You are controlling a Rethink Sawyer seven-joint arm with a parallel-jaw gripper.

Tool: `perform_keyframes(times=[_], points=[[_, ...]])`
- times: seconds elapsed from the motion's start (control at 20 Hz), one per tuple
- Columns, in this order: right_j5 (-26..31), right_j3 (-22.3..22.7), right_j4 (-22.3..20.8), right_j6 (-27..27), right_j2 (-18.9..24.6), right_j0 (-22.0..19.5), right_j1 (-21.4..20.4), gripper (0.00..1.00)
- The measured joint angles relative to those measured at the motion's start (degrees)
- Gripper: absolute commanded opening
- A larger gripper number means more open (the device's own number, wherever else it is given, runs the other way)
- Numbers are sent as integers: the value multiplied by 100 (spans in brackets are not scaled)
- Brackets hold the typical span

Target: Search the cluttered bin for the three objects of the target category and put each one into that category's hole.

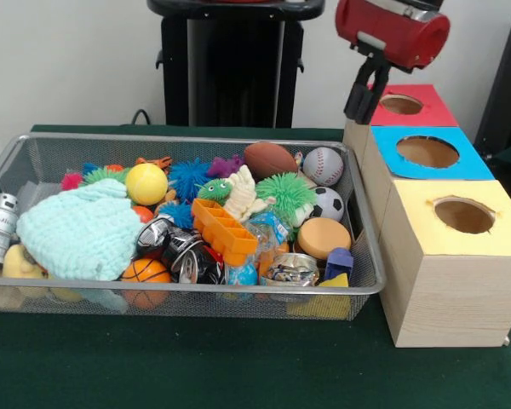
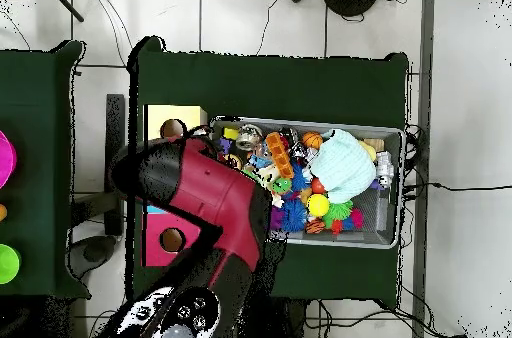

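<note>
The black gripper (image 1: 360, 102) hangs from the red and black arm (image 1: 392, 30) above the row of three wooden boxes, its tip just beside the round hole of the red-topped box (image 1: 402, 105); it is clenched, and nothing shows in its grasp. Below it and nearer the camera in the front view sit the blue-topped box (image 1: 428, 152) and then the yellow-topped box (image 1: 464, 216), each with a round hole in its lid. Down and to the gripper's left in that view lies the silver wire-mesh bin (image 1: 8, 158) on the dark green table (image 1: 238, 366), packed with toys. Closest to the gripper in the bin are the white baseball with red stitching (image 1: 323, 165), the brown football (image 1: 269, 159) and the black and white soccer ball (image 1: 328, 204). Farther off are the yellow ball (image 1: 146, 183), the small orange basketball (image 1: 145, 271), the green spiky ball (image 1: 285, 192), the orange plastic ice tray (image 1: 224, 230) and the pale mint knitted hat (image 1: 81, 230). In the overhead view the arm (image 2: 215, 219) covers the blue box and part of the red one (image 2: 160, 244).
</note>
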Motion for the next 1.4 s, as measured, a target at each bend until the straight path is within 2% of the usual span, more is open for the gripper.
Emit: perform_keyframes(times=[0.3, 0.5, 0.85, 1.05, 1.4], points=[[-540, 461, -239, 0, 546, -381, -259, 0], [-966, 704, -620, 0, 966, -593, -304, 0], [-1209, 913, -1092, 0, 1421, -755, -306, 0], [-1304, 1043, -1360, 0, 1848, -966, -296, 0], [-1437, 1258, -1538, 0, 2047, -1015, -204, 0]])
